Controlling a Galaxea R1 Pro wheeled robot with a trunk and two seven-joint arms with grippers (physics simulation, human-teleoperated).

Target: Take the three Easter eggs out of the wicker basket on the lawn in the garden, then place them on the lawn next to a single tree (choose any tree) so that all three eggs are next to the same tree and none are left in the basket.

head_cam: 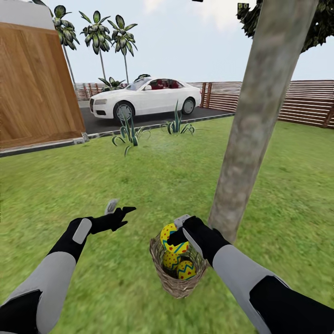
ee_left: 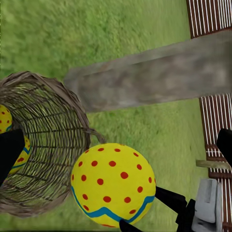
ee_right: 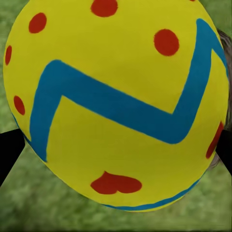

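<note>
One egg (head_cam: pixel 170 235) sits clamped in the right gripper (head_cam: pixel 178 232) above the wicker basket (head_cam: pixel 178 283); a slack grip could drop it back in.

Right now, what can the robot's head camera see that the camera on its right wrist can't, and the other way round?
Head view alone: the tree trunk, the wicker basket with two eggs inside it, the open left gripper, the white car and the fence.

Right wrist view alone: a close look at the held egg's blue zigzag band and red dots, with dark fingertips at either side.

Both: the egg in the right gripper, held above the basket, and the lawn.
</note>
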